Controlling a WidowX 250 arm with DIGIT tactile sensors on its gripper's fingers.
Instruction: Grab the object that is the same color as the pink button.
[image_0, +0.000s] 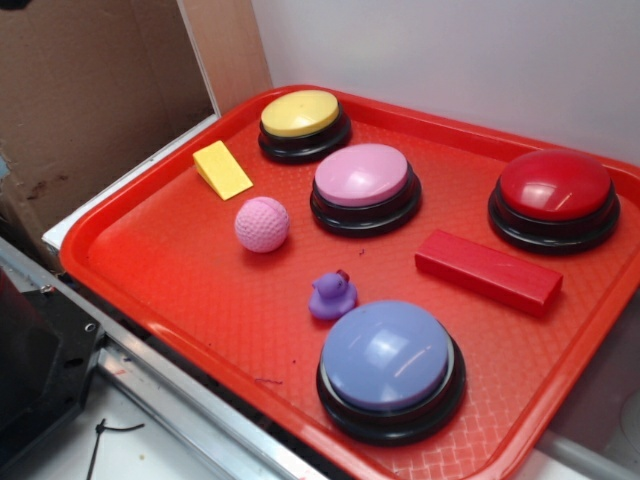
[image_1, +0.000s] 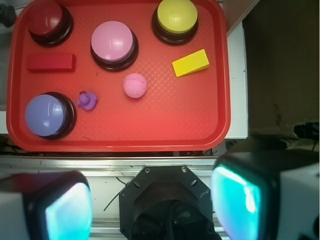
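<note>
The pink dimpled ball (image_0: 262, 223) lies on the red tray (image_0: 170, 250), left of the pink button (image_0: 363, 183); it also shows in the wrist view (image_1: 135, 85), below and right of the pink button (image_1: 113, 42). My gripper (image_1: 155, 205) is high above the robot base, outside the tray's near edge and far from the ball. Its jaws are wide open with nothing between them. The gripper is not in the exterior view.
On the tray stand a yellow button (image_0: 301, 120), a red button (image_0: 555, 195), a lavender-blue button (image_0: 390, 365), a purple duck (image_0: 332, 295), a yellow wedge (image_0: 221, 169) and a red block (image_0: 488, 270). Cardboard (image_0: 90, 90) stands left of the tray. The black robot base (image_1: 167, 205) lies below my gripper.
</note>
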